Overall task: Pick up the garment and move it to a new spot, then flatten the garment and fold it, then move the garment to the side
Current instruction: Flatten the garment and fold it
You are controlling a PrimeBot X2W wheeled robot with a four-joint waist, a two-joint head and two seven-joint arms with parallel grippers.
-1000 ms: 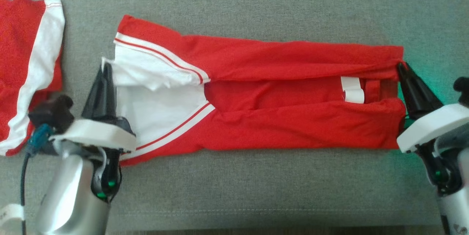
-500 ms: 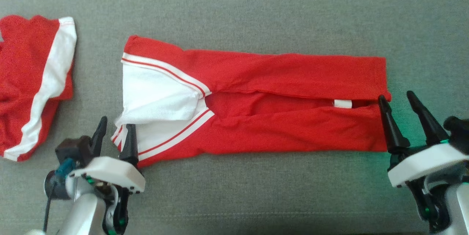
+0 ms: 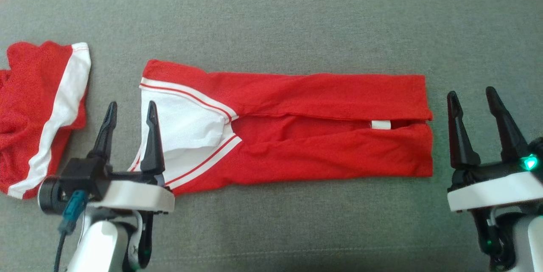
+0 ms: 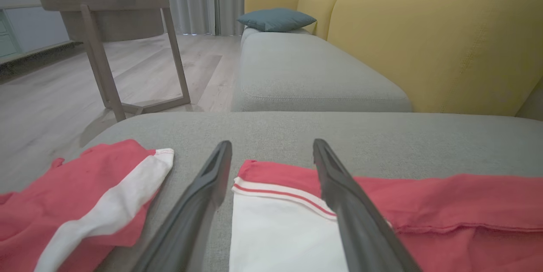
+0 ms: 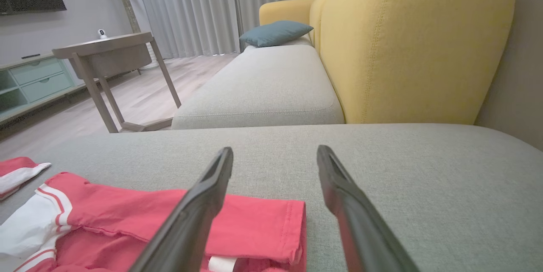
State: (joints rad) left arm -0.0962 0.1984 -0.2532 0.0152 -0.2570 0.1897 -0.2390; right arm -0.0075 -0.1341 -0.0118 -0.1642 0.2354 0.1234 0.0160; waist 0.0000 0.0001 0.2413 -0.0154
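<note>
The garment [image 3: 322,153] is red with a white, red-striped left end. It lies flat on the grey cushion [image 3: 271,17] as a long strip, its two long edges folded in toward the middle. My left gripper [image 3: 132,104] stands open at the strip's white left end, one finger over the white cloth, holding nothing. My right gripper [image 3: 471,91] stands open just right of the strip's red end, clear of it. The left wrist view shows the left gripper [image 4: 271,142] above the white end of the garment [image 4: 280,229]. In the right wrist view the right gripper [image 5: 275,149] is open beside the garment [image 5: 254,221].
A second red and white garment [image 3: 42,110] lies crumpled at the cushion's left end, also seen as that garment [image 4: 85,195]. Beyond stand a yellow sofa back [image 4: 424,43], a teal pillow [image 4: 275,18] and a wooden side table [image 4: 106,17] on the floor.
Both grippers opened and let go of the garment's ends, then rose. The garment settled flat. The head camera also shifted.
</note>
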